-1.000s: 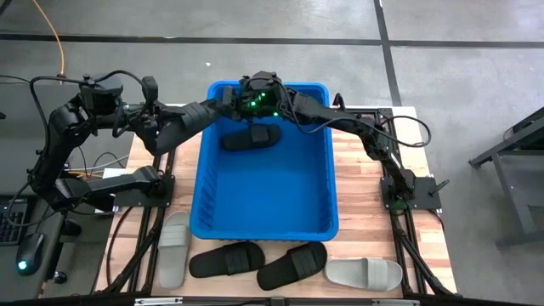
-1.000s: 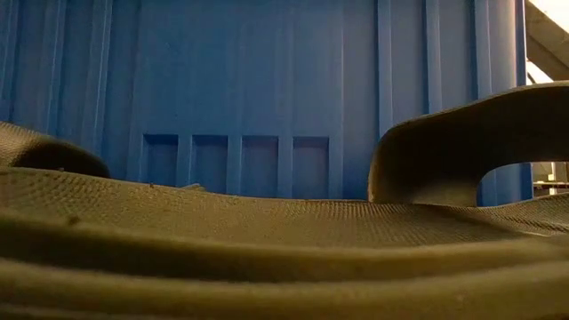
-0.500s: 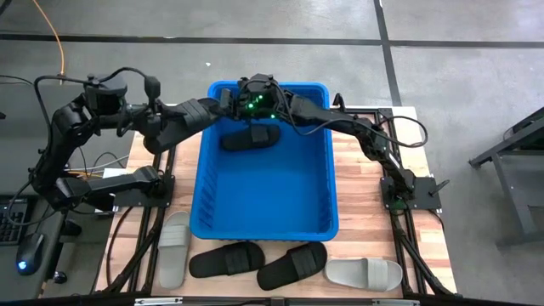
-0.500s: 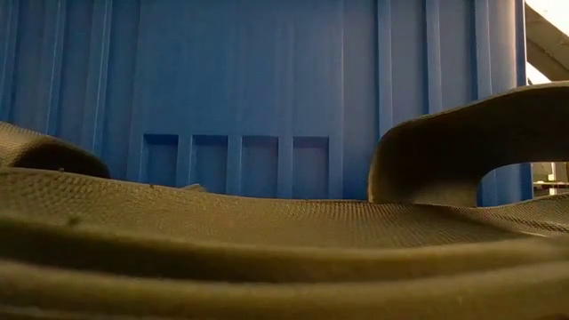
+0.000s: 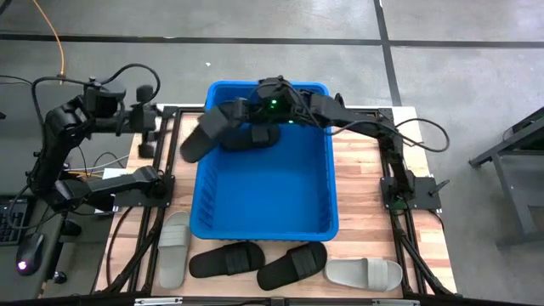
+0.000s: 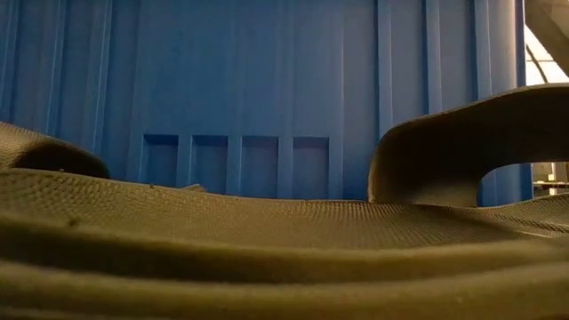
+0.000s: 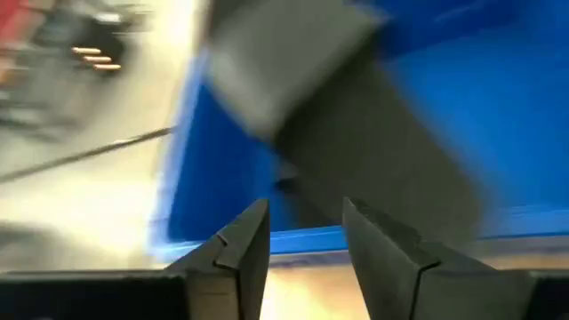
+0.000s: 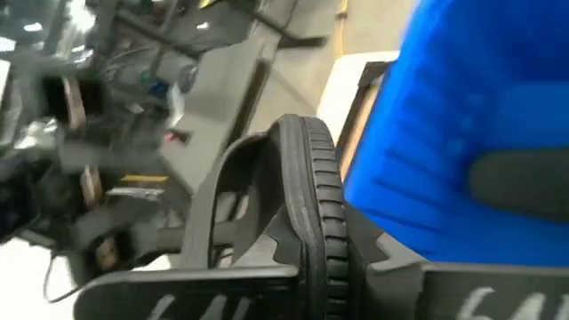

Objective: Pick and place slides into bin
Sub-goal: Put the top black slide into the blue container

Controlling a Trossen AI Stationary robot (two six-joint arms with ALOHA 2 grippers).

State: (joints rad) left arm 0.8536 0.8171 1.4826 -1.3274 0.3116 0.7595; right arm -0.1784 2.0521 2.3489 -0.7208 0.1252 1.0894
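Observation:
My right gripper [image 5: 240,111] reaches over the far left corner of the blue bin [image 5: 327,183] and is shut on a black slide [image 5: 201,134] that juts out over the bin's left rim. My left gripper [image 5: 153,119] is open left of the bin and touches nothing; in its wrist view its fingers [image 7: 307,240] face the slide [image 7: 373,151]. Another black slide [image 5: 252,136] lies on the bin floor at the far end. Two light grey slides [image 5: 174,248] [image 5: 364,274] and two black ones [image 5: 225,257] [image 5: 291,264] lie along the table's near edge. My right gripper pinches the black slide's sole at one end [image 8: 313,244] between its two fingers, coming from the table's right. The slide stands on edge, strap [image 8: 227,182] to one side. It sticks out past the fingers toward the table's left, lifted clear.
The low view is filled by a black slide [image 6: 267,240] lying close in front of the bin's near wall [image 6: 267,89]. Cables and the left arm's frame [image 5: 127,178] stand left of the bin. Bare wooden table [image 5: 365,204] shows right of the bin.
My left gripper has let go of the black slide but stayed about where it was, left of the bin. My right gripper now carries the slide alone and has shifted slightly toward the right. The slide's free end has swung down toward the bin's left rim.

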